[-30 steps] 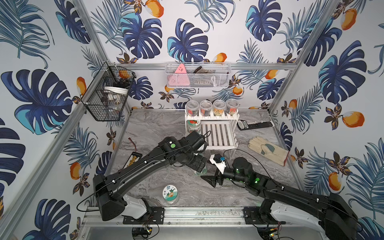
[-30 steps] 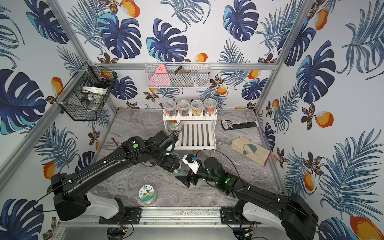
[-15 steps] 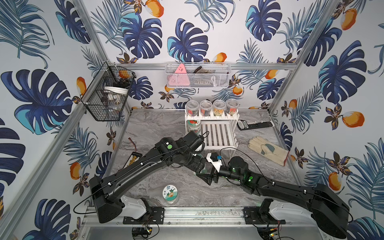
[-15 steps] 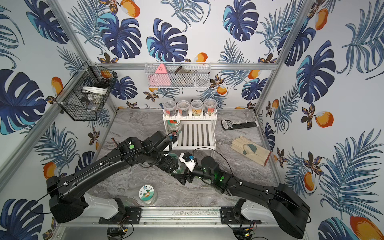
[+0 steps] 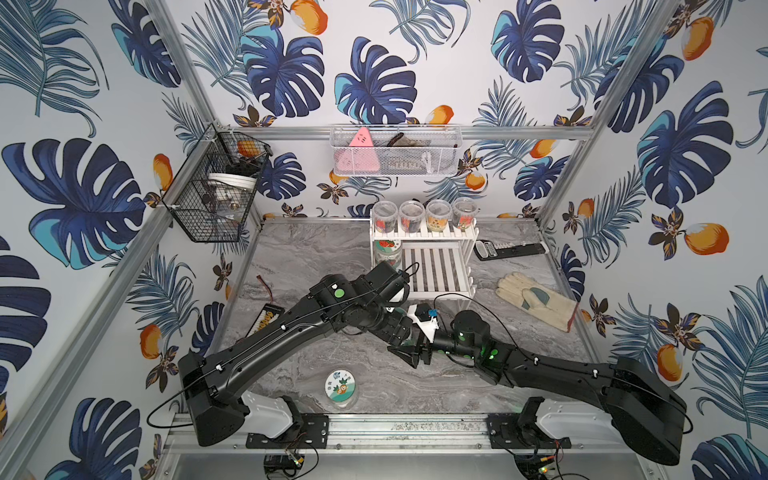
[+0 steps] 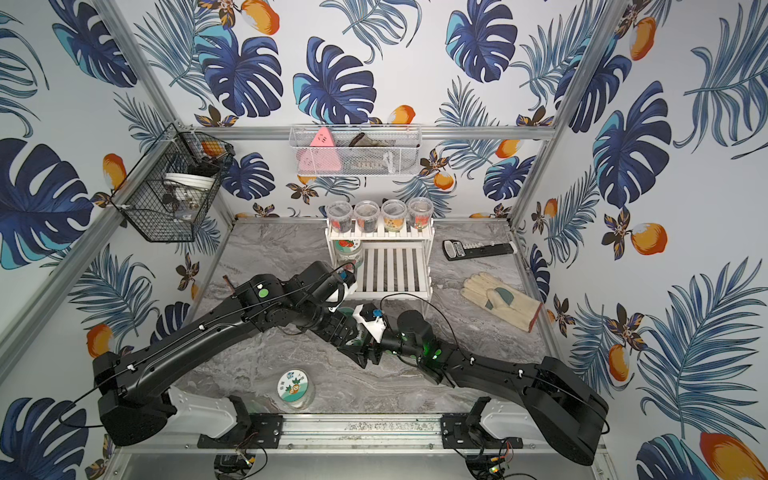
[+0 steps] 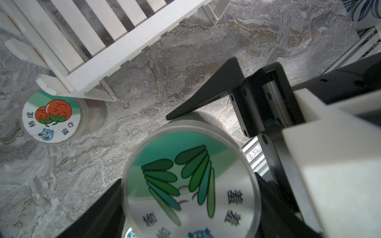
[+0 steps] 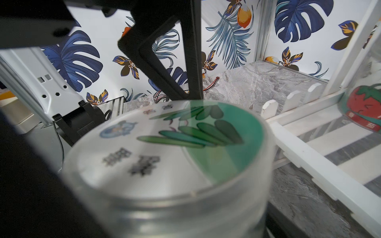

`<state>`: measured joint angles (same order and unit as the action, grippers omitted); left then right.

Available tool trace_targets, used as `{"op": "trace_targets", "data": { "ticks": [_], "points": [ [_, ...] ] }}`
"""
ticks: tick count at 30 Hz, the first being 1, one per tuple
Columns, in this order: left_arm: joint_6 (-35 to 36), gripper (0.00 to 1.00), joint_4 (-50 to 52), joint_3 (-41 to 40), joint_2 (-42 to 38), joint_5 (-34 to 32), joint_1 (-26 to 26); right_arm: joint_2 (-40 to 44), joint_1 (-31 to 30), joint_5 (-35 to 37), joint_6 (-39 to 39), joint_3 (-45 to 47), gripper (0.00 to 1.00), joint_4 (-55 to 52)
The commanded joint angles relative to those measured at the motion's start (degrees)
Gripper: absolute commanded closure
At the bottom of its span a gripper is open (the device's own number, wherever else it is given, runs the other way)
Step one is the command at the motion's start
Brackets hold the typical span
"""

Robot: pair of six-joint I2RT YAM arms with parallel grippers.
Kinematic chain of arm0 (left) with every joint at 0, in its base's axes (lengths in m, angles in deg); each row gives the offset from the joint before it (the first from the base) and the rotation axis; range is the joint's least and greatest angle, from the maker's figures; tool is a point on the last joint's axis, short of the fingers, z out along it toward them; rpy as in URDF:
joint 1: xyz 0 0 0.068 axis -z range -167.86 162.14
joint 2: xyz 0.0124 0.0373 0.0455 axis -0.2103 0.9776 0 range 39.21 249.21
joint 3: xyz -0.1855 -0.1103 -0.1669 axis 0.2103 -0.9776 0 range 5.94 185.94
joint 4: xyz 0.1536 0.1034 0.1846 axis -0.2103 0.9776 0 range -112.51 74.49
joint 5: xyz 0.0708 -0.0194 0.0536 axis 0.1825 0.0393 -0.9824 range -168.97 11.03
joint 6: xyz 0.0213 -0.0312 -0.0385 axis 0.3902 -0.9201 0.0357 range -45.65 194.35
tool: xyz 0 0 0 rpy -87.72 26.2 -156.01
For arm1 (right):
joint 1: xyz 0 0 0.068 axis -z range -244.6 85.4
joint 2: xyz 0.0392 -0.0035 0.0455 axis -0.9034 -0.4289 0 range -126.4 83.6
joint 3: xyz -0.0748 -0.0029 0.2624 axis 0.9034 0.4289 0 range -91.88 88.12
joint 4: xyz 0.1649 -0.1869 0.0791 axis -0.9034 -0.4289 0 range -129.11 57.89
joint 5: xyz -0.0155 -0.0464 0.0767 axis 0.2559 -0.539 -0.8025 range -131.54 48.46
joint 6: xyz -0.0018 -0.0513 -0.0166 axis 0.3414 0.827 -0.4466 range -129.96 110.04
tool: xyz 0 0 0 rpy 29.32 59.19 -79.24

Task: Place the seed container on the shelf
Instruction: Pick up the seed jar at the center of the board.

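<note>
left gripper (image 5: pixel 402 337): jaws clamped on the seed container (image 7: pixel 189 185), the one with the green-leaf label, coming at it from above. No change in that grip over the last second.

right gripper (image 5: pixel 411 351): a second ago it sat just to the right of the left one with its jaws spread wide. Now it has moved in and the jaws are narrowing with the container between them. One right finger (image 7: pixel 208 90) lies against or just beside the container's far wall. Neither wrist view shows whether the pads have bitten yet.

Read: left-to-right handover, mid-transfer. Right should finish closing before left lets go, otherwise it drops.

Container is mid-counter (image 5: pixel 316 257), just in front of the shelf (image 7: pixel 132 49) front rail, not on it. It is lifted well off the counter. Lower tier holds one jar at its left end; top tier is full with four jars (image 5: pixel 410 216), so the lower tier is the likely target. A tomato-lid container (image 7: pixel 51 117) stands on the counter at the shelf's corner leg, and a spare container (image 5: pixel 341 384) stands near the front edge. Neither is in any jaws.

Pose: left arm (image 5: pixel 270 345) runs diagonally from its base to centre, elbow up, wrist pitched down. right arm (image 5: pixel 552 370) is stretched further than a second ago, low and nearly straight, wrist level, approaching side-on. The two wrists overlap in both top views.
</note>
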<state>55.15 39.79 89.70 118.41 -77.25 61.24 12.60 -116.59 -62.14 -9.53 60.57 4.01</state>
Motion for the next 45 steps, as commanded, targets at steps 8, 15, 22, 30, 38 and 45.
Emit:
{"op": "trace_targets", "data": {
  "ticks": [8, 15, 22, 30, 38, 45],
  "points": [
    [-0.15, 0.03, -3.72, -0.68, -1.69, 1.14, 0.03, 0.25, 0.04, 3.72, -3.15, 1.46, 0.17, 4.92],
    [-1.87, 0.01, -7.28, -2.62, -4.17, 0.69, 0.01, -0.28, 0.04, 6.61, -3.64, 2.06, 0.21, 6.33],
    [-3.22, 0.01, -9.63, -3.74, -6.52, -0.54, -0.02, -1.02, 0.46, 10.71, -4.73, 2.55, 0.22, 7.39],
    [-7.22, 0.01, -11.33, -6.60, -12.57, -12.39, -1.45, -2.81, 2.56, 17.26, -6.16, -1.17, 0.22, 5.76],
    [-8.65, 0.01, -12.16, -10.61, -16.00, -14.36, -2.87, -2.24, 4.26, 24.16, -5.64, -5.00, 0.22, 0.28],
    [-9.16, 0.01, -13.34, -12.60, -15.74, -13.89, -2.87, -3.33, 6.06, 37.28, -4.78, -7.74, 0.21, -3.50]
  ]
}}
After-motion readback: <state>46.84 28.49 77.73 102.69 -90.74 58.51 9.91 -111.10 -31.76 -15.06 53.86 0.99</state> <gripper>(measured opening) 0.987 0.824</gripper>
